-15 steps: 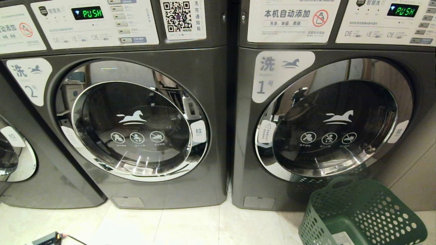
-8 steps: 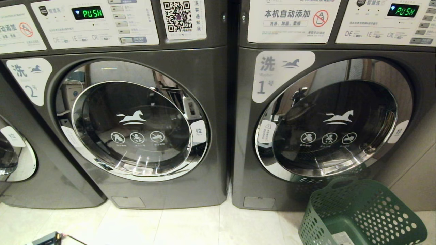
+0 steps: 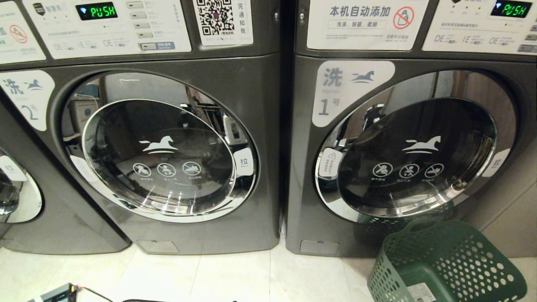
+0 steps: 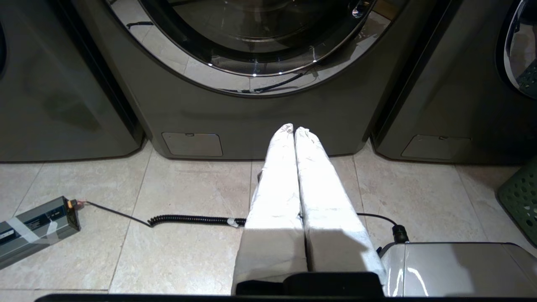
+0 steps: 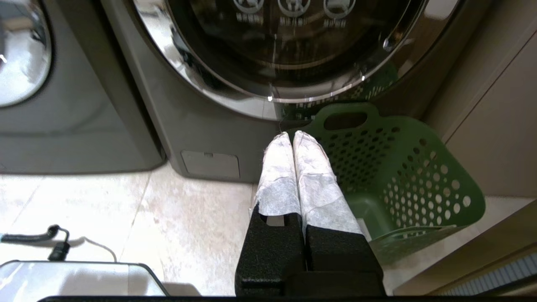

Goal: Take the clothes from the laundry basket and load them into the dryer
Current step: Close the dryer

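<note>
Since the head camera has tipped, we see the whole scene shifted against a second ago: control panels sit higher and are cut off more at the top edge, doors and floor line moved slightly. That's the camera, not the machines; nothing on the floor has moved relative to anything else.

Both arms hang low, out of the head view. Left pincer (image 4: 293, 130): white-wrapped fingers pressed together, holding nothing, over the floor tile (image 4: 188, 251) just in front of the washer marked 2 (image 3: 168, 235). Right pincer (image 5: 293, 135): fingers likewise pressed together, empty, just in front of the washer marked 1 (image 3: 306, 188), with the laundry basket (image 3: 444, 268) right behind and beside it.

Laundry basket is on the floor at near right, against the foot of the washer marked 1, below its door. Dark green, lattice wall, handle slot towards the machine.

Hidden or unclear:
- We can't pick out the dryer: the only doors showing carry the horse emblem, so these are washers.
- Basket is cut off by the bottom edge in the head view. No clothes show inside it in any view; only a white label on the bottom.
- Third machine (image 3: 16, 197) at far left is only a sliver.
- Grey box (image 4: 35, 224) with a coiled black cable (image 4: 193, 219) lies on the floor at near left; mostly cropped in the head view.
</note>
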